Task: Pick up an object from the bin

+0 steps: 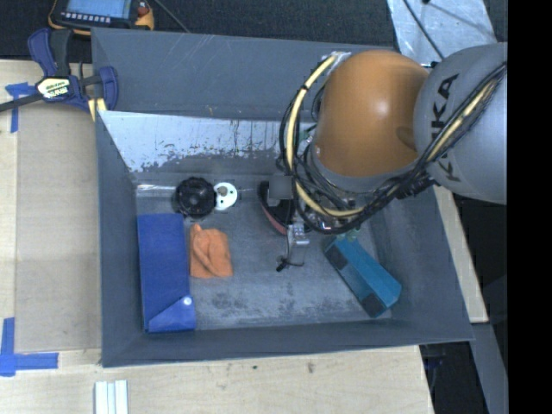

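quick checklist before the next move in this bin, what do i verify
1. hand inside the bin, over the middle of the bin floor: ok.
2. A thing right under the hand: ok, the red and black thing lies there.
3. blue block clear of the hand, on the view's right: ok.
4. orange crumpled piece lying free on the view's left: ok.
5. red and black thing, partly hidden beneath the arm: cannot tell.

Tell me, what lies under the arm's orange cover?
A black and red thing peeks out at the lower left of the cover. Its rest is hidden by the arm.
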You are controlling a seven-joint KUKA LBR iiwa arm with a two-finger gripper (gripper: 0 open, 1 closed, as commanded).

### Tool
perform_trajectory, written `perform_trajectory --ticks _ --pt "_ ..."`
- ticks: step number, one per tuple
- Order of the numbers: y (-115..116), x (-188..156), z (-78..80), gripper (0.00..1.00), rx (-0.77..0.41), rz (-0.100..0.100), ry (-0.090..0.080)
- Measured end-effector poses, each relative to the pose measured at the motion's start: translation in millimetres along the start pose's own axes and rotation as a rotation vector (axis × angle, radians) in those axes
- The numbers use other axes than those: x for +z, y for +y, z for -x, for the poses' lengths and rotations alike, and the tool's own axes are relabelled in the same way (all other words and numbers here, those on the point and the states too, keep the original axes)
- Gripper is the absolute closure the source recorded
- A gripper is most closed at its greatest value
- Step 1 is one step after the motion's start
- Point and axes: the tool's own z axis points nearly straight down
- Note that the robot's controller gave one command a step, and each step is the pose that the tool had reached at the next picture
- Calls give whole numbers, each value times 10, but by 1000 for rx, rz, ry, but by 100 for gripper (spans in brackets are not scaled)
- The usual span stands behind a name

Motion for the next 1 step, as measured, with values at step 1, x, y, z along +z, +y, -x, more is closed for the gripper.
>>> perform_trajectory --ticks 1 --pt "-5 -48 16 0 2 1 -9"
